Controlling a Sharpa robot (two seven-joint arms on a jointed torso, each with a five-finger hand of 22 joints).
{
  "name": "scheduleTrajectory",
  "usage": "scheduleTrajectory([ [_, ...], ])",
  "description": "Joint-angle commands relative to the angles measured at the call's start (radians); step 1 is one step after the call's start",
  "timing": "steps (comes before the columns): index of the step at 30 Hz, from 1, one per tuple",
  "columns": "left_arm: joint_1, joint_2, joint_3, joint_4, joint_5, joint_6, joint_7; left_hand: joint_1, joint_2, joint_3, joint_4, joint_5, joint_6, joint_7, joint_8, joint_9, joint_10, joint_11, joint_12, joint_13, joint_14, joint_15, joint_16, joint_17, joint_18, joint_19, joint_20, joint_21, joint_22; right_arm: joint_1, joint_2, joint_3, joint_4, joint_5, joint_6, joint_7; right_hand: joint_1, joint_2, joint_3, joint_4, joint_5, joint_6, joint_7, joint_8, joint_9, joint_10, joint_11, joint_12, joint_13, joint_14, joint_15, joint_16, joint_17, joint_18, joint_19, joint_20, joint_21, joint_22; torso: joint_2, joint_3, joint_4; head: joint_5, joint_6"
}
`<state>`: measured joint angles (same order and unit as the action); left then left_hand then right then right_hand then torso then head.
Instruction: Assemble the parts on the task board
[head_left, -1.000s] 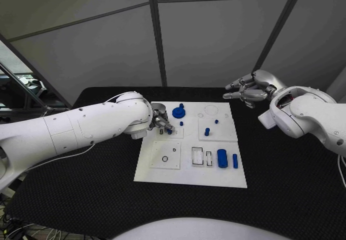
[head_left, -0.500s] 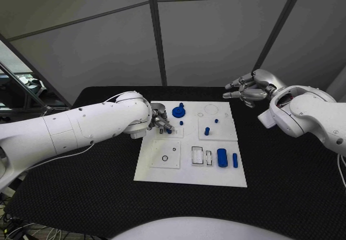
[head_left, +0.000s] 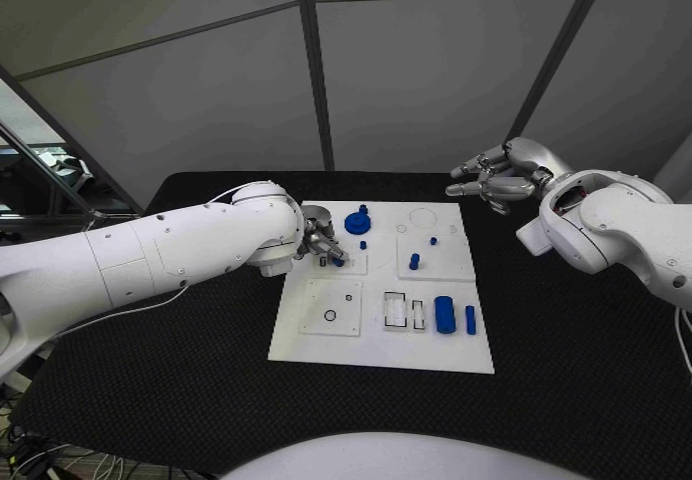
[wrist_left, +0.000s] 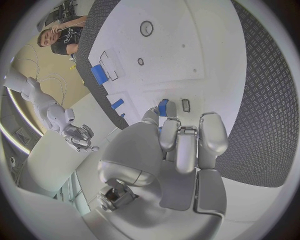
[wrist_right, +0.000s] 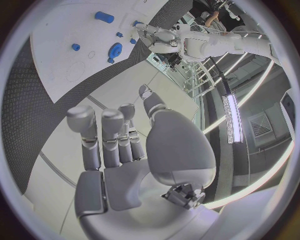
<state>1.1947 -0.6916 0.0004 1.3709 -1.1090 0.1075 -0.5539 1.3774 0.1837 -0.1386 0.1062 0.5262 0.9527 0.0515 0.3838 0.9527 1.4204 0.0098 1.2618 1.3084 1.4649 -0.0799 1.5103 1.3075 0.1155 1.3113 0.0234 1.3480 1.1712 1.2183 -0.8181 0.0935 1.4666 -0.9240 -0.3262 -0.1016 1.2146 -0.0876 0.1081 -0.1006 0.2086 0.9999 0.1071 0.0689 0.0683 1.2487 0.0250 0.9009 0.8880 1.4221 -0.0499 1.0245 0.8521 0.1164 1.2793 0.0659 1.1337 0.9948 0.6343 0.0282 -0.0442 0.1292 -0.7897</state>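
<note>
The fingers (wrist_left: 178, 145) of the left silver hand (head_left: 320, 243) curl down over the white rectangular task board (head_left: 382, 340), pinching a small blue peg (wrist_left: 163, 107) at their tips, over the board's upper-left square at about ten o'clock from its centre. The right silver hand (head_left: 495, 175) hangs above the black table (head_left: 173, 380) off the board's far right corner, at about one o'clock, fingers spread and holding nothing.

Just beside the left hand, at its two o'clock, a round blue disc with a knob (head_left: 358, 223) stands on the board. A short blue pin (head_left: 414, 263) stands near the board's middle, and a thick blue cylinder (head_left: 444, 316) with a slim blue bar (head_left: 470, 321) just beside it lies at about five o'clock. A black ring (head_left: 330, 317) marks the lower-left plate.

The board is white with raised square plates and shallow recesses. The left forearm hides the board's left edge near the hand; whether the peg touches the board cannot be told.
</note>
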Motion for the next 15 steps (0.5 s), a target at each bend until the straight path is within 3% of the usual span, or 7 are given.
scheduleTrajectory([
  [1,0.0,0.002,0.0,-0.002,-0.007,0.014,-0.008,-0.038,-0.014,0.183,-0.164,0.004,0.022,-0.014,-0.006,0.01,0.059,-0.041,0.002,0.152,0.089,-0.008,0.003,0.203,-0.028,0.005,0.003,0.001,0.003,0.002,0.002,0.001,0.0,0.002,0.006,0.007,-0.001,0.009,0.0,-0.006,0.007,-0.008,0.003,-0.005,-0.001,-0.005,0.0,-0.004,-0.003,0.007,0.002,-0.009,-0.004,0.008,0.004,-0.003,-0.006,-0.004,0.0,0.0003,0.0003,0.0,0.0],
  [6,0.0,0.01,0.0,-0.01,-0.007,0.022,-0.012,-0.077,-0.023,0.2,-0.162,-0.001,0.029,-0.016,-0.007,0.021,0.061,-0.042,0.003,0.155,0.089,-0.008,0.005,0.205,-0.028,0.006,0.003,0.001,0.006,0.002,0.003,0.001,0.0,0.002,0.006,0.007,-0.001,0.009,0.0,-0.006,0.007,-0.008,0.003,-0.005,-0.001,-0.005,0.0,-0.004,-0.003,0.007,0.002,-0.009,-0.004,0.008,0.004,-0.003,-0.006,-0.004,0.0,0.0008,-0.0015,0.001,-0.002],
  [15,0.001,0.024,0.0,-0.026,-0.007,0.054,-0.028,-0.155,-0.041,0.2,-0.124,-0.052,0.046,-0.026,-0.008,0.043,0.068,-0.05,0.01,0.161,0.092,-0.012,0.012,0.212,-0.029,0.01,0.001,0.001,0.012,0.002,0.002,0.001,0.0,0.002,0.01,0.005,-0.001,0.009,0.0,-0.006,0.007,-0.008,0.003,-0.005,-0.001,-0.005,0.0,-0.004,-0.003,0.007,0.002,-0.009,-0.004,0.008,0.004,-0.003,-0.006,-0.004,0.0,0.0012,-0.0008,-0.002,-0.005],
])
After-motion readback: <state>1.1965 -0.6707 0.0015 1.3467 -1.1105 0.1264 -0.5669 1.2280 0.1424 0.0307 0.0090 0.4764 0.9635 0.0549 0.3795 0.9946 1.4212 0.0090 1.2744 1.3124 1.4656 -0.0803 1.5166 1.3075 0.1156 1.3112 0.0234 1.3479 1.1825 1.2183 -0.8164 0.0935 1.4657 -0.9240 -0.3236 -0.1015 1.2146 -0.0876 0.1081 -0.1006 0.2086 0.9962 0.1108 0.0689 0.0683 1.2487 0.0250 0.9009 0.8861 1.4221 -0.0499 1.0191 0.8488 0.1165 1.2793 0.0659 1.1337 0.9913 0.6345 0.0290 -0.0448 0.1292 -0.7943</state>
